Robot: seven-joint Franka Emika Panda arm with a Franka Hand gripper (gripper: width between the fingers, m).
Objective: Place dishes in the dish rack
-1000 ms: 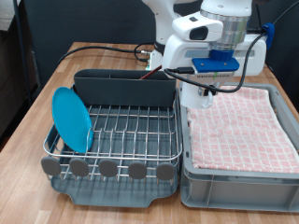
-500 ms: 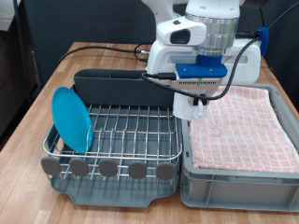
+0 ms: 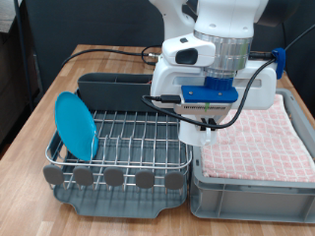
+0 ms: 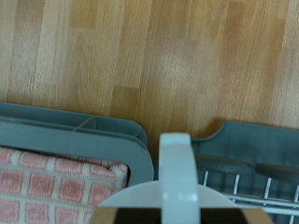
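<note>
My gripper [image 3: 200,126] is shut on the white mug [image 3: 200,136] and holds it above the gap between the towel bin and the dish rack [image 3: 118,178]. In the wrist view the mug's handle and rim [image 4: 177,177] fill the lower middle, with the rack's wire grid [image 4: 252,182] to one side. The light-blue plate [image 3: 76,125] stands on edge in the rack at the exterior view's left. The tall grey cutlery box [image 3: 128,93] runs along the rack's far side. I cannot make out the wooden spoon.
A grey bin [image 3: 246,192] lined with a pink checked towel [image 3: 264,138] sits at the exterior view's right of the rack. Black cables [image 3: 108,54] lie on the wooden table [image 3: 49,88] behind the rack. The robot's base stands at the back.
My gripper has carried the mug from above the towel towards the exterior camera and slightly left, to the bin's edge beside the rack.
</note>
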